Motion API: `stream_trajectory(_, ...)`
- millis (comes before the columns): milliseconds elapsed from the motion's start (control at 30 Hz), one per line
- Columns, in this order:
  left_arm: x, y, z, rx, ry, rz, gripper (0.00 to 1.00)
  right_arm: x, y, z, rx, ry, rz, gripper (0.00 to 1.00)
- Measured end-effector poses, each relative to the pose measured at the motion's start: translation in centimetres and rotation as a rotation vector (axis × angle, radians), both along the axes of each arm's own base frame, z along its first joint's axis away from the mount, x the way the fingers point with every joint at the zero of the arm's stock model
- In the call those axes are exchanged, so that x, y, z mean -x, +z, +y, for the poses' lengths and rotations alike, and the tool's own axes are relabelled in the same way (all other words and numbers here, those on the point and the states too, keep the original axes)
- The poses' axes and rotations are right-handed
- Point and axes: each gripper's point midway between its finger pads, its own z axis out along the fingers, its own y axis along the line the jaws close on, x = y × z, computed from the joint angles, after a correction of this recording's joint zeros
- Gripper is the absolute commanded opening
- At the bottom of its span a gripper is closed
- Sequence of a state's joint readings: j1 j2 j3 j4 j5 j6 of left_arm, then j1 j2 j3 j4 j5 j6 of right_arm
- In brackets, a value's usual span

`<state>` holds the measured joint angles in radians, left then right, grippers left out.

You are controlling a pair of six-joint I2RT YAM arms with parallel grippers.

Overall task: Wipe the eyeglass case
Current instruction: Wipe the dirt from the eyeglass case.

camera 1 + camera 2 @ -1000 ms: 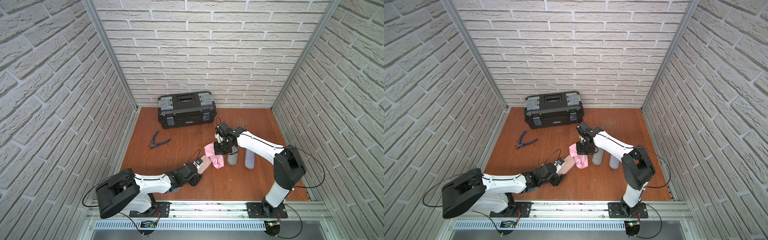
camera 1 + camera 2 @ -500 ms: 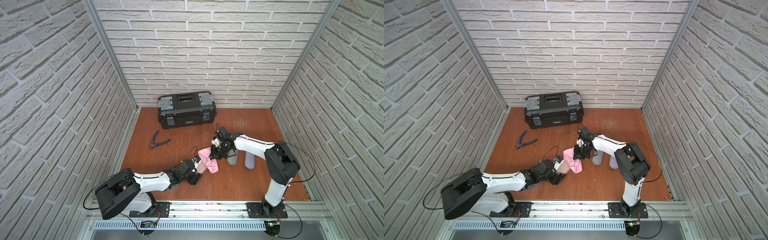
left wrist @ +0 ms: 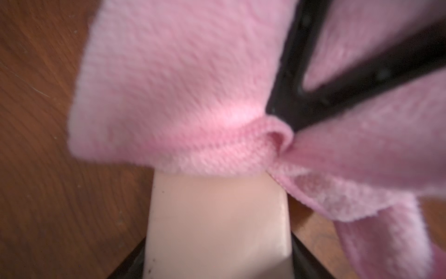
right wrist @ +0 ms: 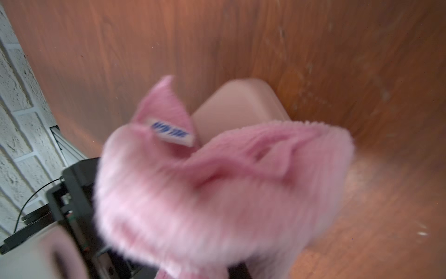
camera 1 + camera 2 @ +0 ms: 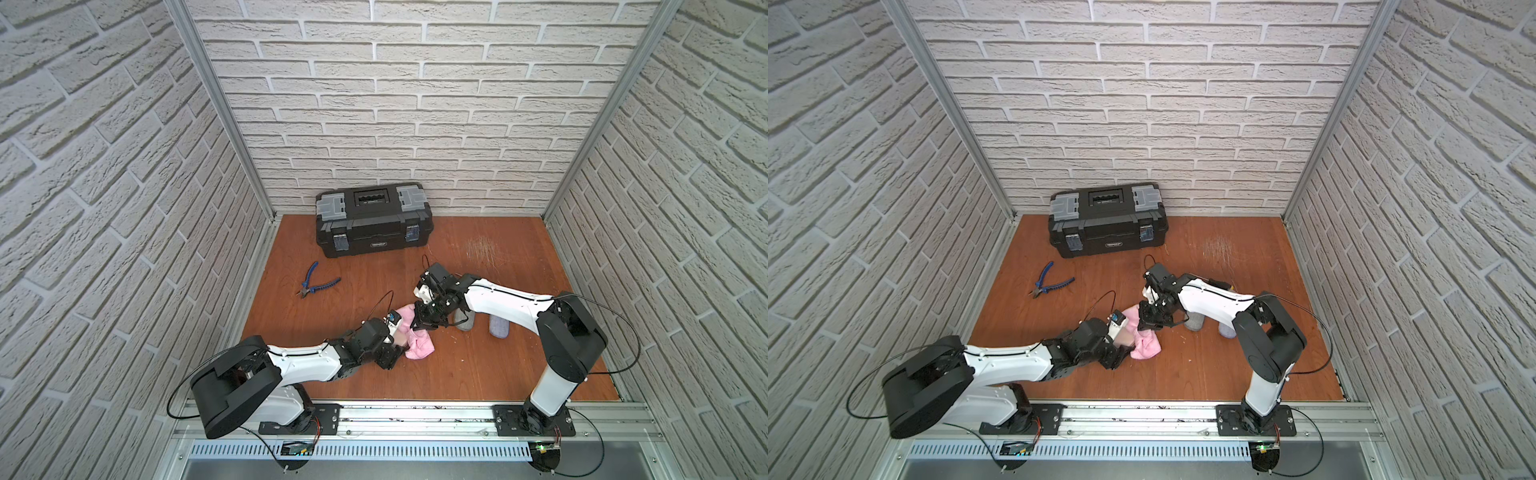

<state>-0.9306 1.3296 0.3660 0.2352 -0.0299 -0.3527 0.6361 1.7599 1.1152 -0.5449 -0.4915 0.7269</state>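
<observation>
Here, left fingers, half-spread, clamp the eyeglass case; right fingers pinch pink cloth draped over it.

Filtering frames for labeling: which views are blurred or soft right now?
Right wrist view: pink cloth motion-smeared, tag print unreadable. Left wrist view: cloth soft at close range, eyeglass case sharper. Both top views: crisp, evenly lit; wide-angle splays the brick walls.

So the right gripper sits nearer and leftward versus a second ago, its fluffy pink cloth now covering more of the beige hard-shell eyeglass case.
</observation>
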Motion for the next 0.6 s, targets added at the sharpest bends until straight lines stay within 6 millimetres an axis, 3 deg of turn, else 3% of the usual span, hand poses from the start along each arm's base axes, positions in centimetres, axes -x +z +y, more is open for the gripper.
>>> stream_trajectory(167, -0.1, 0.0, 0.0, -0.005, -0.003, -0.007, 0.62, -1.4, -0.3, -1.7, 0.039, 0.014, 0.004, 0.03)
stream_trajectory(333, 0.0, -0.1, 0.1, -0.029, -0.002, -0.027, 0.62, -5.4, 0.6, -6.4, 0.343, 0.021, -0.175, 0.03)
stream_trajectory(400, 0.1, -0.2, 0.1, -0.065, -0.006, -0.050, 0.62, -6.3, 1.3, -7.5, 0.402, 0.023, -0.213, 0.02)
stream_trajectory(500, 0.2, -0.2, -0.1, -0.133, -0.007, -0.101, 0.62, -6.3, 2.2, -5.7, 0.314, 0.028, -0.204, 0.03)
stream_trajectory(600, 0.2, 0.0, -0.3, -0.189, -0.004, -0.163, 0.62, -4.7, 1.6, -1.9, 0.119, 0.013, -0.125, 0.03)
